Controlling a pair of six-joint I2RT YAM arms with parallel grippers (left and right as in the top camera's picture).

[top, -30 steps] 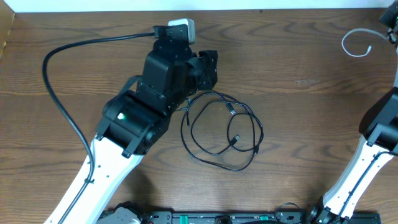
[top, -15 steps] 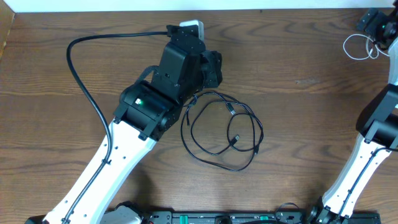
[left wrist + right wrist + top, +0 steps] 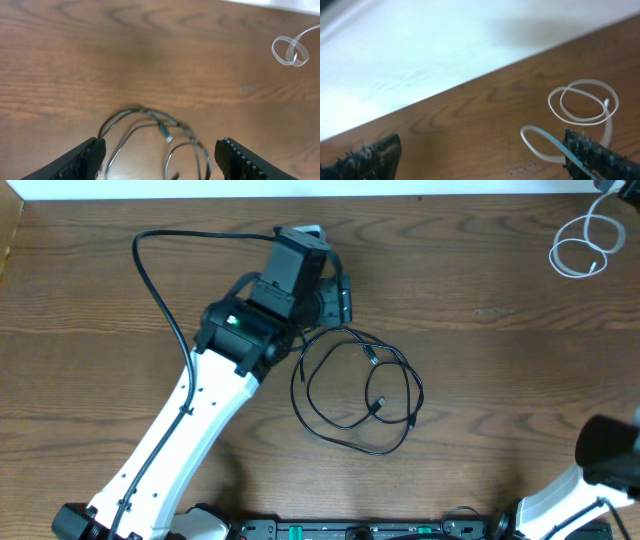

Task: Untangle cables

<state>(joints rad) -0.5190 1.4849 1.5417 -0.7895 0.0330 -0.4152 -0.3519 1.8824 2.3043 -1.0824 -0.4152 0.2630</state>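
Lying separate: black cable loosely looped | white cable coiled | left gripper, right gripper both wide, empty

Right tool opened, drawn off white cable — left tool wider, arm lowered

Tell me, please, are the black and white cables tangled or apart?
Apart: the white cable lies coiled near the far right corner, the black cable loops mid-table.

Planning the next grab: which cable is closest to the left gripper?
The black cable, looped beside the left gripper; the white cable lies far right.
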